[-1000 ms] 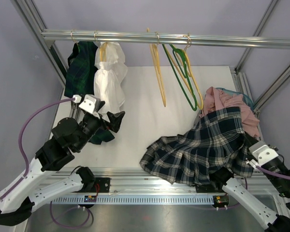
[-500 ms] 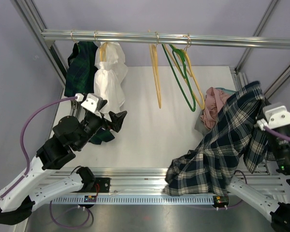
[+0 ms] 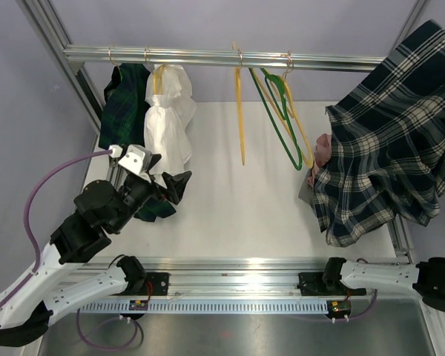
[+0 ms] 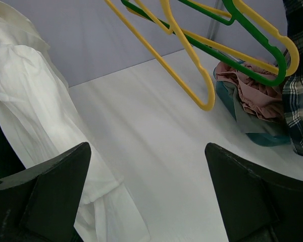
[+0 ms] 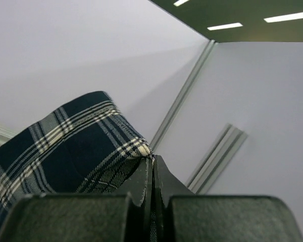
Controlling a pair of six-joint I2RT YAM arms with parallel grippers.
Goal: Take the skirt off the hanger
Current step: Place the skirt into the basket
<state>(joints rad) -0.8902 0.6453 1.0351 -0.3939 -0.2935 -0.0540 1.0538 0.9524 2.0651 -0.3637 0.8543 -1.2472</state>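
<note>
Skirt point(image 3: 389, 141), dark plaid, hangs lifted, pinched in right tool point(image 5: 152, 166); left tool point(image 4: 146, 196) gapes.

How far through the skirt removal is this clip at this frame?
Done: three plastic hangers on the rail hang bare, and pink clothing is piled at the table's right. In hand: the right end effector, shut on the dark plaid skirt, holds it aloft. Left: the white garment and dark green plaid garment are on hangers; the left end effector is open near them.

Bare tabletop point(image 3: 230, 200) beneath hangers point(image 3: 282, 111)
</note>
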